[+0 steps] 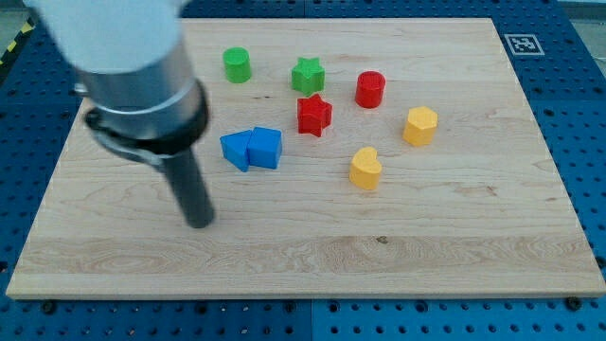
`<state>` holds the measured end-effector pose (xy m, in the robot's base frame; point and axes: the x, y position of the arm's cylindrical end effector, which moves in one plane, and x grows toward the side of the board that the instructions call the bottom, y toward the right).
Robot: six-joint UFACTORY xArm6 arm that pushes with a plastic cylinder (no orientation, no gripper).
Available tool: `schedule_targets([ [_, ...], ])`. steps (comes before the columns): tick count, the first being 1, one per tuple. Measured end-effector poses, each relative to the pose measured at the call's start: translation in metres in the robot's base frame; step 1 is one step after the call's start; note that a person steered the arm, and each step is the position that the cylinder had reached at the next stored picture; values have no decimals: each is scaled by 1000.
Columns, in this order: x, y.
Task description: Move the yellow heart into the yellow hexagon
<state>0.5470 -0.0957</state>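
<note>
The yellow heart (365,169) lies right of the board's middle. The yellow hexagon (420,126) sits up and to the right of it, a short gap apart. My tip (199,222) rests on the board at the view's left, well to the left of and below the heart, with the two blue blocks a little higher in the view than the heart.
Two blue blocks (252,149) touch each other just up and right of my tip. A red star (313,115), green star (307,75), red cylinder (370,89) and green cylinder (237,65) stand toward the view's top. The wooden board (473,256) lies on a blue perforated table.
</note>
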Motion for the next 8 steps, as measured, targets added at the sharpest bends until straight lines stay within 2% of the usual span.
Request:
schedule_targets([
  [2,-21,112],
  [3,-21,151],
  [8,-37,145],
])
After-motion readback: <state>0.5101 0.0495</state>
